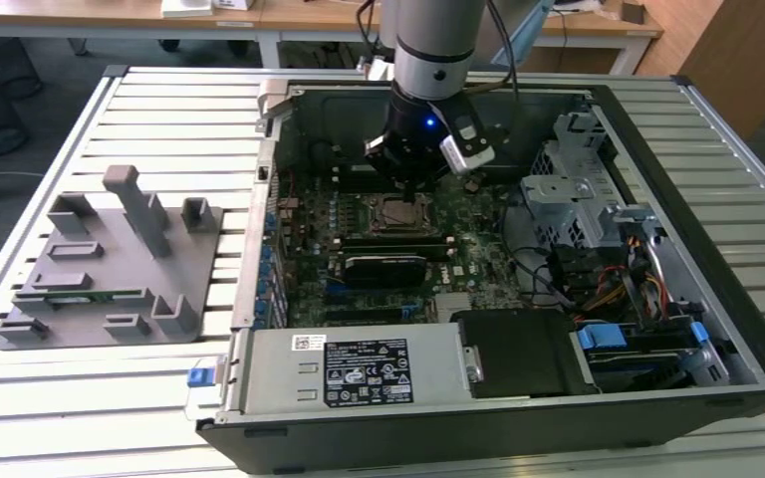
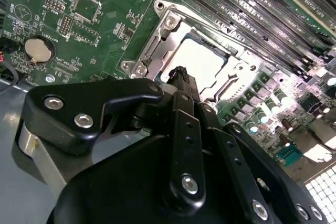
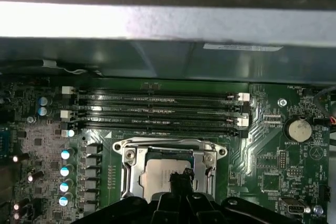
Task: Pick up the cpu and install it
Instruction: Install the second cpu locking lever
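Hovering over a seated chip

Sitting in the socket frame [image 3: 169, 169] on the motherboard [image 2: 100, 30], the cpu [image 2: 200, 59] shows its pale top in both wrist views. The gripper [image 2: 181, 73] hangs just above it, fingertips drawn together and holding nothing. Any sideways drift or downward press risks knocking the chip askew in the frame, bending contacts beneath.

PC case [image 1: 701, 199], grey fixture [image 1: 104, 269].

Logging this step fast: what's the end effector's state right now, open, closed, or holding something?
End effector: fingertips together, closed, over the cpu, which already lies in the socket frame; whether it touches the chip cannot be told.
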Available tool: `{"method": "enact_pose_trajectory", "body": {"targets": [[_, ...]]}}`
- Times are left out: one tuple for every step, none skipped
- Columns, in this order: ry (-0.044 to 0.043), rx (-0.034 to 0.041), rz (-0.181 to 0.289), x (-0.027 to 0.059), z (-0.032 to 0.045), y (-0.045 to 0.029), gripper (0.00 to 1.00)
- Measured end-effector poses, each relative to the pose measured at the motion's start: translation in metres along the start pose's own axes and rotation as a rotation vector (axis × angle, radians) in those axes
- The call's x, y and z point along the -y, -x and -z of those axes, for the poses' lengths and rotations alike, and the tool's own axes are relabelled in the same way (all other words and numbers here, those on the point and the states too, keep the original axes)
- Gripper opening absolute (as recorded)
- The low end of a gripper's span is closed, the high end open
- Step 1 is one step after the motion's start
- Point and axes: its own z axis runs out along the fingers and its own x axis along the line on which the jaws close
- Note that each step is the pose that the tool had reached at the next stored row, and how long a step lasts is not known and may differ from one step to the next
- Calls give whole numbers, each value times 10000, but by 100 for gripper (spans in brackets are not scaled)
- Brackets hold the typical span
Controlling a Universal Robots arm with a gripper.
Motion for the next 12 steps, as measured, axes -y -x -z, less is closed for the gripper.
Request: {"method": "enact_pose_trajectory", "body": {"targets": [[2,1,0,0,14,0,11],[2,1,1,-1,32,0,11],[2,1,1,-1,54,-1,11],[3,2,1,-2,78,-2,11],[2,1,1,-2,96,-2,11],[3,2,1,-2,101,-2,11],[5,2,2,-2,100,-2,11],[3,2,3,3,101,-2,11],[3,1,4,12,102,-2,11],[2,1,3,23,102,-2,11],[2,1,2,34,102,-3,11],[2,1,2,50,103,-3,11]]}}
